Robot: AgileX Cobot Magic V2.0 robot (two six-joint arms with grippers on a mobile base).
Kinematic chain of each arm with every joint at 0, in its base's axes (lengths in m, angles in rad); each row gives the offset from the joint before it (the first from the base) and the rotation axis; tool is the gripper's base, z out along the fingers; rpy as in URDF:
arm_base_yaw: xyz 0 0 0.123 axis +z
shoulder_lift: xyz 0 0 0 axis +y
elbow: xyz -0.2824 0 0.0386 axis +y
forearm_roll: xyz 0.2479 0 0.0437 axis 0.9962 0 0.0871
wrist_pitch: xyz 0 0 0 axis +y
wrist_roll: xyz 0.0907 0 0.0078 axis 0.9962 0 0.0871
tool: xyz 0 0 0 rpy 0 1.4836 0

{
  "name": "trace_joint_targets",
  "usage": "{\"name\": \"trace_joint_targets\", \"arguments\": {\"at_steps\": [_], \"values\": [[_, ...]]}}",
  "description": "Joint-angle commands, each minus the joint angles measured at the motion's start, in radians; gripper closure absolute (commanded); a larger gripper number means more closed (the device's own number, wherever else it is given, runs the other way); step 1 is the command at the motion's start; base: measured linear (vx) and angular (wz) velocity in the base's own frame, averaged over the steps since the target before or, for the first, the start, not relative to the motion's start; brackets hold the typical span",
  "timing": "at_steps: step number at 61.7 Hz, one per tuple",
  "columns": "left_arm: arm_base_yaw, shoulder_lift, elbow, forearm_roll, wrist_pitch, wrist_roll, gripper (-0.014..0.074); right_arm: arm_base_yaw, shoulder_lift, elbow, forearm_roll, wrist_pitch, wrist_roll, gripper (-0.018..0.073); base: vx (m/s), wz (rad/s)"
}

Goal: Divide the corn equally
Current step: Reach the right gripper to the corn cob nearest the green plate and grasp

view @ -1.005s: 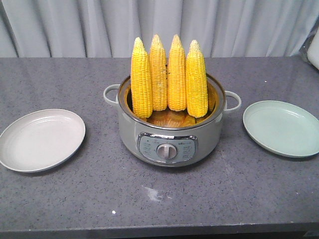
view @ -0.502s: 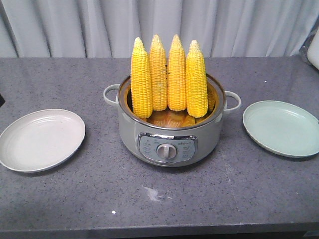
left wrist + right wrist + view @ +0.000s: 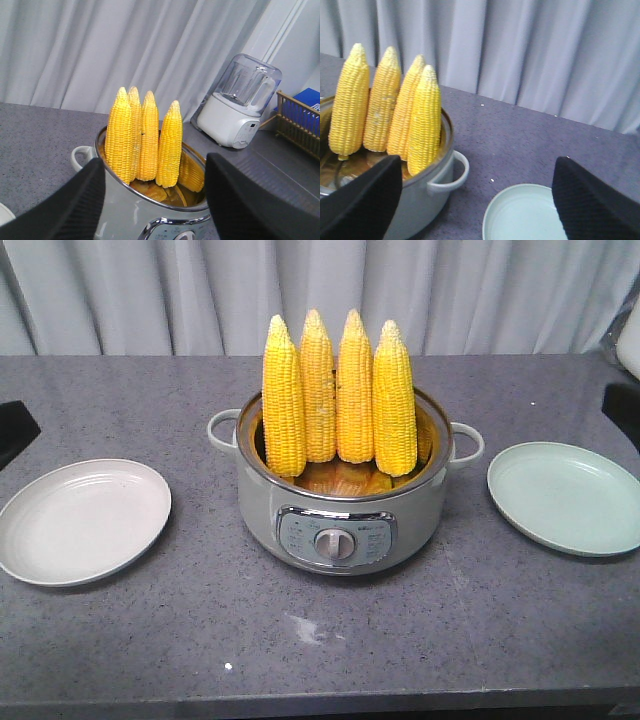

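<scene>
Four bright-yellow husked corn cobs (image 3: 338,395) stand upright, tips up, side by side in the round grey metal cooker pot (image 3: 340,530) at the middle of the speckled grey counter (image 3: 300,640). We hold our black left fingers (image 3: 75,205) and black right fingers (image 3: 590,200) spread wide, gripping nothing. An off-white round plate (image 3: 85,520) lies left of the pot, and a pale-green round plate (image 3: 565,498) lies right of it.

Open air above and beside the clustered corn (image 3: 352,390) — only the pot (image 3: 265,502) wall hems the lower ends.
</scene>
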Motion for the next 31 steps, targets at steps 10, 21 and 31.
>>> {"name": "trace_joint_targets", "arguments": {"at_steps": [10, 21, 31], "values": [[0.001, 0.003, -0.034, -0.047, 0.008, 0.003, 0.0120, -0.006, 0.328, -0.366, 0.289, 0.193, -0.234, -0.0041, 0.00, 0.00], [0.001, 0.003, -0.034, -0.047, 0.007, 0.003, 0.0121, 0.053, 0.543, -0.550, 0.349, 0.236, -0.330, -0.0041, 0.00, 0.00], [0.001, 0.003, -0.034, -0.047, 0.007, 0.003, 0.0122, 0.150, 0.686, -0.661, 0.306, 0.131, -0.316, -0.0035, 0.00, 0.00]]}}
